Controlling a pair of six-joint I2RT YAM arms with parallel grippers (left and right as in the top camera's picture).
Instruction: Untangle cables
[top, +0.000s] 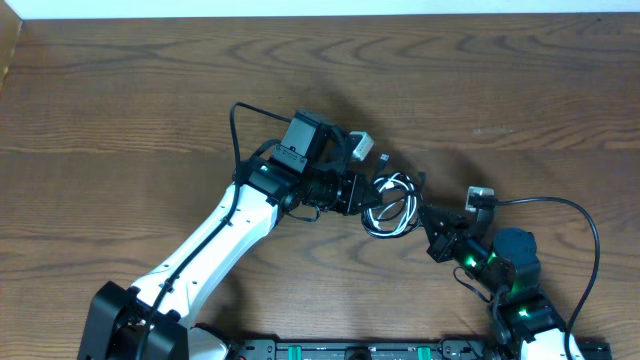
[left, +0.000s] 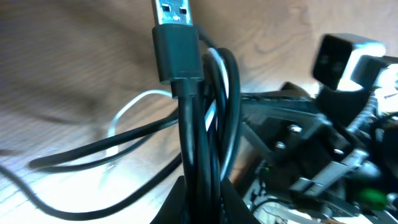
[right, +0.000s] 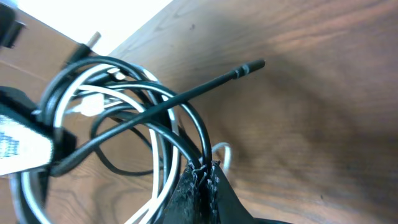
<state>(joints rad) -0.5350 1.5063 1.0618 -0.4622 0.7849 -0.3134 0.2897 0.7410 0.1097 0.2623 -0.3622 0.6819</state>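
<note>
The cables (top: 392, 205) form one tangled bunch of black and white loops in the middle of the table, held between both arms. My left gripper (top: 362, 192) is at the bunch's left side. In the left wrist view the left gripper (left: 203, 183) is shut on several black strands, with a black USB plug (left: 176, 37) standing above it and a white cable (left: 134, 102) behind. My right gripper (top: 425, 214) is at the right side of the bunch. In the right wrist view the right gripper (right: 204, 167) is shut on a black cable whose thin plug end (right: 252, 65) points away, beside white loops (right: 163, 155).
The brown wooden table (top: 520, 90) stretches all around the bunch. A thick black arm wire (top: 575, 215) arcs at the right, another (top: 240, 115) loops up behind the left arm. The two gripper heads are close together, the bunch's width apart.
</note>
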